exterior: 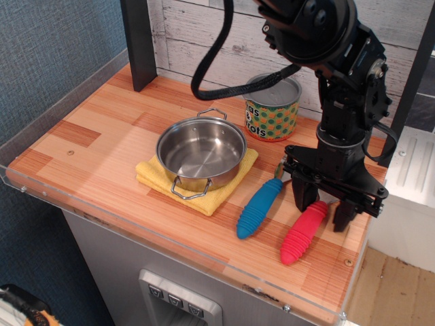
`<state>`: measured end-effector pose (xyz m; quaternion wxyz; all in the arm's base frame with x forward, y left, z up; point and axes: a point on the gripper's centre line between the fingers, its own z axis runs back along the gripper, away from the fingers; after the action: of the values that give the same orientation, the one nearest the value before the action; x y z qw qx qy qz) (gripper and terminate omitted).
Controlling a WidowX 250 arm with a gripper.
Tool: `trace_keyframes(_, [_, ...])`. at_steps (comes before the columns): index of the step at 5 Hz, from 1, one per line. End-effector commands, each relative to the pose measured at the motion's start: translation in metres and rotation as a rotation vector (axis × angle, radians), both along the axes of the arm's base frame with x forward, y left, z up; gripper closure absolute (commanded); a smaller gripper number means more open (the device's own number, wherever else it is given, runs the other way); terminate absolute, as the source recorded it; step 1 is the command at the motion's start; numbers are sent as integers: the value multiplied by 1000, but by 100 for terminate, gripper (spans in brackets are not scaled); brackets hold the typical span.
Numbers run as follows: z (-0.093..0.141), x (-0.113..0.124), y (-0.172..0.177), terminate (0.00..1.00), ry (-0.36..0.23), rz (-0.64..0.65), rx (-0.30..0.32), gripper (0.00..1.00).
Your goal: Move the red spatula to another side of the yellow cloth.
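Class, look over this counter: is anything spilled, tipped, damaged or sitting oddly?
Nothing stands out. The steel pot sits upright on the yellow cloth, the can stands upright, and the blue-handled utensil and red spatula lie flat side by side. The open end effector straddles the spatula's upper end. No spills or damage show.

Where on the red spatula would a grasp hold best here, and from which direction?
Probably from above, on the upper end of the red spatula's thick ribbed handle. It lies flat and angled on the table, and the open gripper already straddles that end; the head is hidden beneath.
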<state>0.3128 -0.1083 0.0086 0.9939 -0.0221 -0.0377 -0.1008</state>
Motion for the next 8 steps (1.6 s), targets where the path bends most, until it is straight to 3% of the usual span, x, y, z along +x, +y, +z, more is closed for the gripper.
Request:
trace_keyframes(1, [12, -3, 7, 0, -31, 12, -8, 100])
trace_keyframes(4, [65, -1, 36, 0, -139, 82, -25, 100])
trace_keyframes(5, [77, -1, 57, 0, -118, 107, -15, 100])
trace_keyframes(6, [84, -2, 90, 0, -61, 155, 15, 100])
trace_keyframes(8, [91, -8, 152, 0, -22, 271, 70, 100])
